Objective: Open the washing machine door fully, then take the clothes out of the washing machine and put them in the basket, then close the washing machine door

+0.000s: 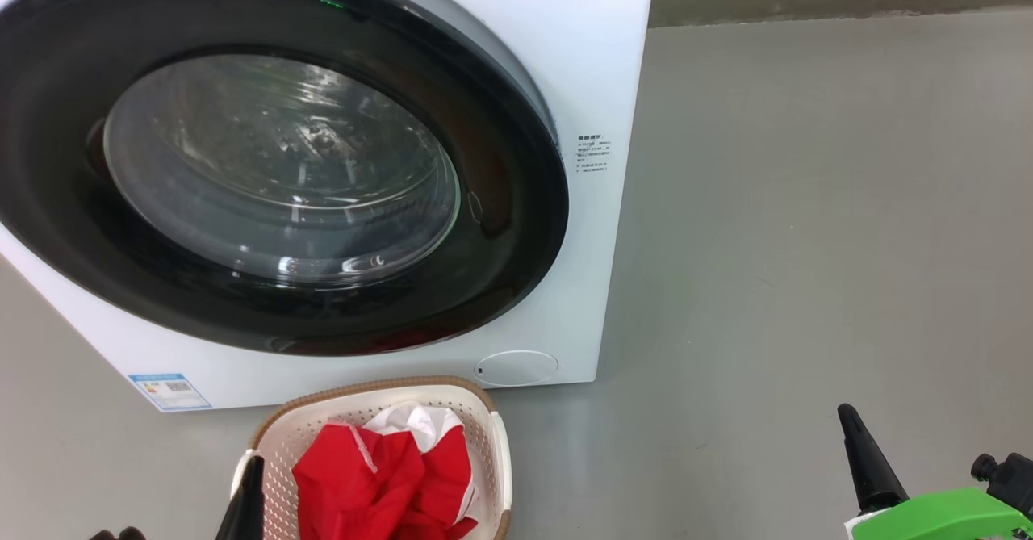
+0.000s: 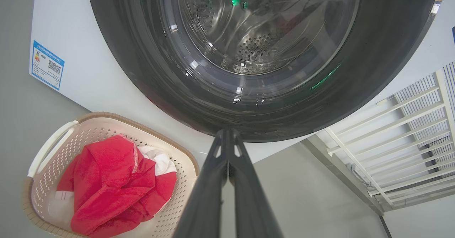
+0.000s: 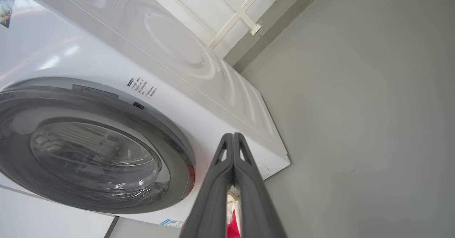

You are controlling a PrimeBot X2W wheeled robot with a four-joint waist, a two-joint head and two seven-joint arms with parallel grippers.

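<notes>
So, going left to right across the scene:

- The left gripper pokes up from the bottom edge of the head view, right at the basket's left rim. Its wrist view shows the two dark fingers pressed flat together, tips pointing at the bottom of the door, with nothing between them.
- The basket sits on the grey floor just in front of the washer. It's cream and perforated, with a brown woven-look rim.
- The clothes are inside it, a crumpled bright red bundle with some white fabric showing at the top.
- The washing machine door lies flush against the front of the machine, so it's closed. It has a glossy black rim and a bulging clear window, and the perforated steel drum is visible through the glass.
- The washing machine is a white box with a small blue label at its lower left and a round white cap at its lower right.
- The right gripper sits low at the right, well away from the washer and over bare floor, on a green mount. Its own view shows the fingers closed tip to tip, holding nothing.
</notes>
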